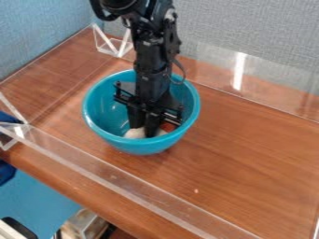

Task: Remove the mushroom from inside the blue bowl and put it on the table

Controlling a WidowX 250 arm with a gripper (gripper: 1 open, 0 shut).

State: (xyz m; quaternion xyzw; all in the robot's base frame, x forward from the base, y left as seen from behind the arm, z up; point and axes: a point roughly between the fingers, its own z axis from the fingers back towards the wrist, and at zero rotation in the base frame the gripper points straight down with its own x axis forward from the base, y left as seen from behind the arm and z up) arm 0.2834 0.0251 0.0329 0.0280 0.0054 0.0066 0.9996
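Camera view, the only one given: the gripper [147, 124] is lowered straight down into the blue bowl [100, 101], and the mushroom [134, 134] is seen as a pale patch at the bowl's bottom, right at the fingertips. The jaws appear narrowed around that pale patch, but whether it is truly pinched cannot be told, since the fingers hide the contact.

A slip is judged the main risk: if only the rounded edge is caught, the mushroom could be squeezed out and dropped back as the arm is raised. The light bowl could also be dragged or tipped if its wall is snagged by a finger.

One gripper, one bowl and one mushroom are counted, all on one table [237, 159] edged by clear walls [93, 177].
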